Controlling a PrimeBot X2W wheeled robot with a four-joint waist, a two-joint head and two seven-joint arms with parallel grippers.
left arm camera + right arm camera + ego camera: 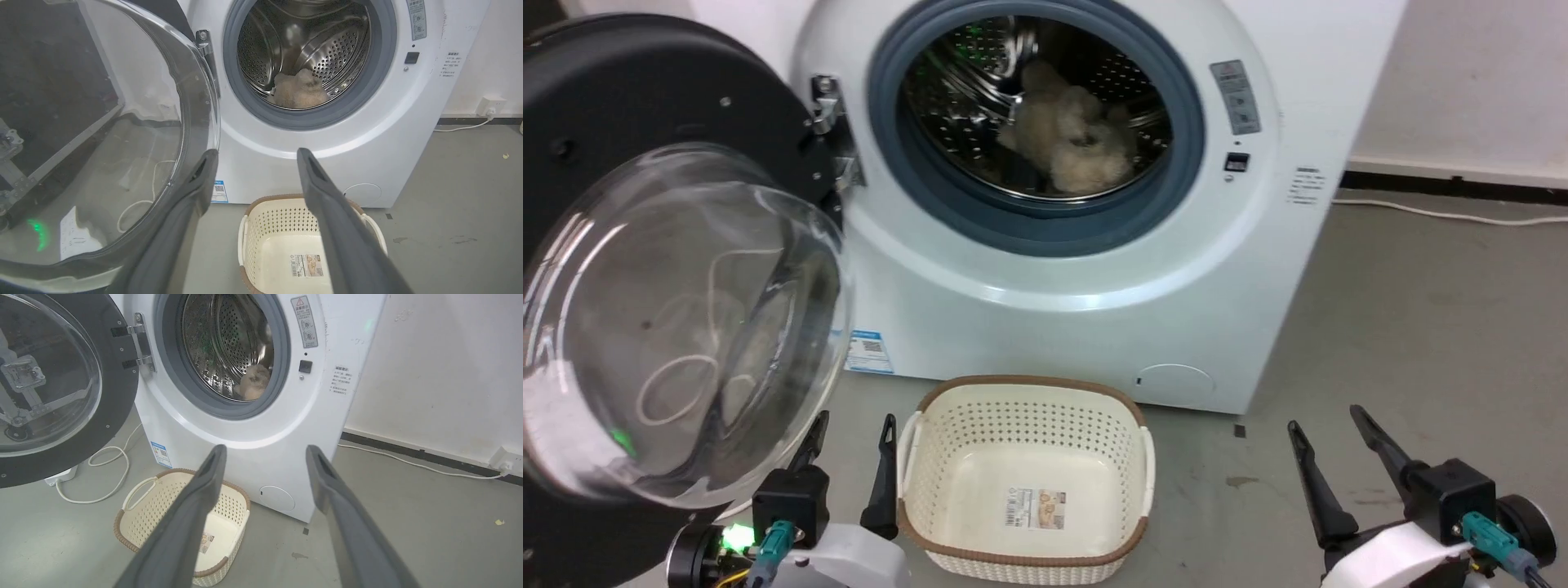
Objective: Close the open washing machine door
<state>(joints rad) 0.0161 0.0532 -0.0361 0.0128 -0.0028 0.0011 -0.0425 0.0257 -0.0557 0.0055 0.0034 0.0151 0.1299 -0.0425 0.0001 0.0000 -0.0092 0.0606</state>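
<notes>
On the grey floor (1421, 343), against a pale wall, stands the washing machine (1094, 327), white, its round opening ringed in grey rubber and uncovered. Inside the steel drum (964, 90) lies a cream fluffy bundle (1070, 139). The washing machine door (645, 90) is swung wide open to the left of the opening. It hangs from the metal hinge (827, 114) at the opening's left edge, and its clear glass bowl (686, 327) bulges out of the glossy black ring toward the robot. Low on the machine's front, a blue label (867, 351) sits near the left corner and a small round cap (1174, 380) toward the right. Just in front of the machine, on the floor, stands a cream perforated basket (935, 457) with a brown rim and a sticker on its bottom. The left gripper (854, 419) hovers between the basket and the lower edge of the glass bowl, its two dark fingers (882, 482) spread apart with nothing between them. The outer finger comes right up beside the glass, and I cannot tell whether it touches. The right gripper (1324, 417) hangs over the floor to the right of the basket, well apart from the door, its fingers likewise spread and empty. A white cable (1445, 214) runs along the floor by the wall, to the machine's right
</notes>
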